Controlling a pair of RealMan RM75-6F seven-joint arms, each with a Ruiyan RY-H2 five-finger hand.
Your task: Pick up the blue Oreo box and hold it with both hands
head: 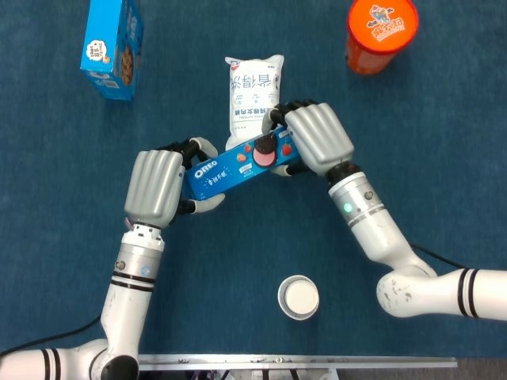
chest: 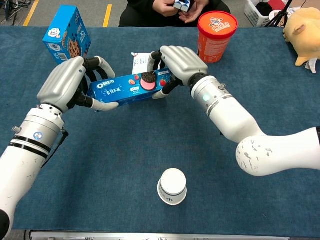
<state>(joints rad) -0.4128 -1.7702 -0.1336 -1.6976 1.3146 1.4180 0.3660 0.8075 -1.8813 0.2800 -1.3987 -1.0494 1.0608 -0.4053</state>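
Observation:
The blue Oreo box (head: 231, 168) (chest: 124, 88) hangs above the blue table cloth, tilted with its left end higher. My left hand (head: 155, 184) (chest: 64, 83) grips its left end, fingers curled over the top edge and thumb under it. At the other end my right hand (head: 317, 138) (chest: 181, 61) holds the box, fingers wrapped around that end near the pink cookie picture. Both hands cover the box's ends.
A white pack of underwear lies just behind the box. A light-blue cookie carton (head: 112, 47) (chest: 66, 38) stands far left, an orange canister (head: 381, 33) (chest: 216, 35) far right, a white paper cup (head: 299, 297) (chest: 172, 186) near the front. A person (chest: 175, 7) sits behind the table.

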